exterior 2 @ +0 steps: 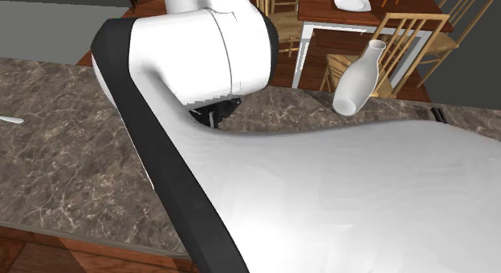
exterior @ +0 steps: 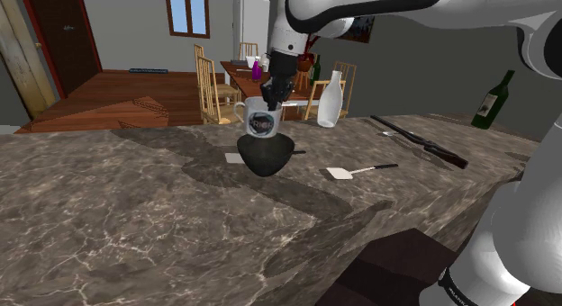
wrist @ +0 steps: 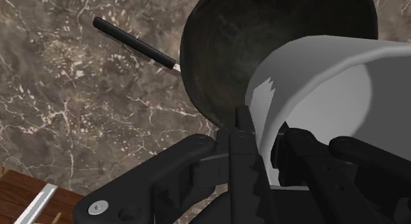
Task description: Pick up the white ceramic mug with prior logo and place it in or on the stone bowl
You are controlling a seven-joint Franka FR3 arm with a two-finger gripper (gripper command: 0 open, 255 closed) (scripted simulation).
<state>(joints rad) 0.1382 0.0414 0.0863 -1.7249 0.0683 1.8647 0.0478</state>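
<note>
White mug (exterior: 261, 122) with a dark logo hung over the dark bowl (exterior: 267, 158) near the tabletop's (exterior: 135, 214) far edge; we saw the gripper (exterior: 273, 101) clamped on its wall.

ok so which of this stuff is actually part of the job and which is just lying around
In the job: white mug, clasped by the tool; dark bowl below it.
Just lying about: white vase, green bottle, spatula, long dark gun-like thing.
</note>
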